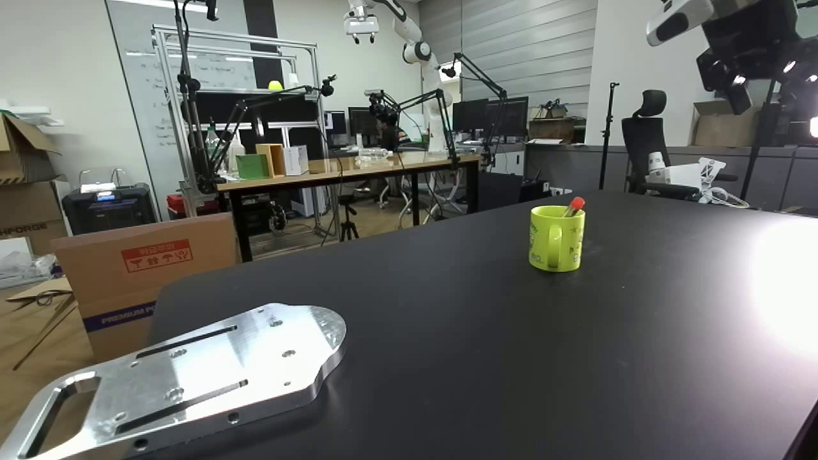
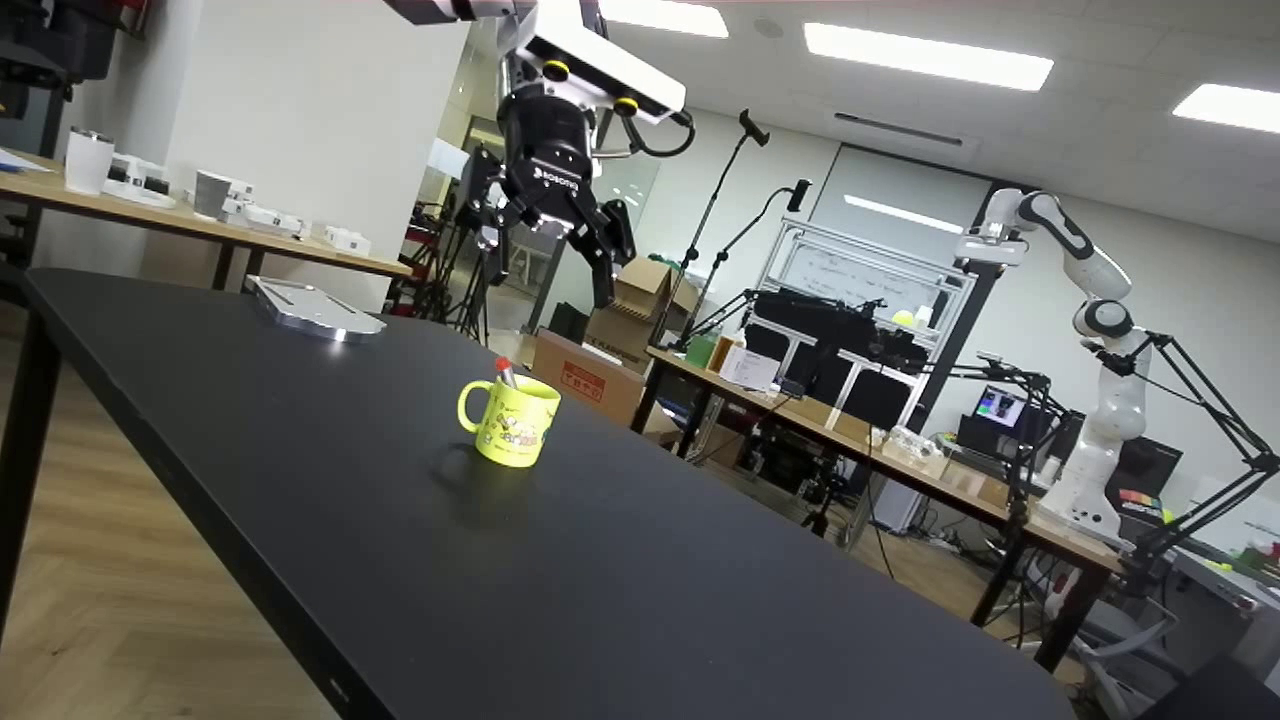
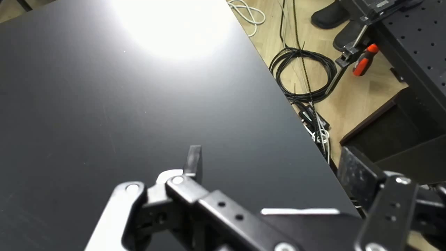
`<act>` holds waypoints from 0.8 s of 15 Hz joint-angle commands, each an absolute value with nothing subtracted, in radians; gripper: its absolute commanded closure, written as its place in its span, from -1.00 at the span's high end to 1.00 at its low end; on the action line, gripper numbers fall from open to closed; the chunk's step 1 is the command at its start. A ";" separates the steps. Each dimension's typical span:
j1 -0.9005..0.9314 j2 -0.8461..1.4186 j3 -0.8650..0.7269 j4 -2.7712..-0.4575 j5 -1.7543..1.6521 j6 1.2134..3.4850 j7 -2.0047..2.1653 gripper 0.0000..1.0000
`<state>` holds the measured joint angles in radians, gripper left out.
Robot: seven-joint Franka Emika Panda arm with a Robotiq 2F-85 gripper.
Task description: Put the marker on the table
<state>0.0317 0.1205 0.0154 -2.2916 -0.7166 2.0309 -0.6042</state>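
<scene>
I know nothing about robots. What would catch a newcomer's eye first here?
Probably the bright yellow-green mug, upright on the black table, with the red-tipped marker leaning out of it. Next, the shiny silver metal plate lying at one end of that table. Then the dark end effector, high up in both exterior views, open and holding nothing.

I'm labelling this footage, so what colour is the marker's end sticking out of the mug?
Red; the marker shows best in an exterior view.
</scene>
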 commanded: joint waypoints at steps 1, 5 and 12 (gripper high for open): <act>0.042 0.122 0.035 -2.276 -0.815 2.113 -0.528 1.00; 0.050 0.149 0.049 -2.245 -0.935 2.239 -0.475 1.00; 0.062 0.250 0.081 -2.144 -0.922 2.404 -0.449 1.00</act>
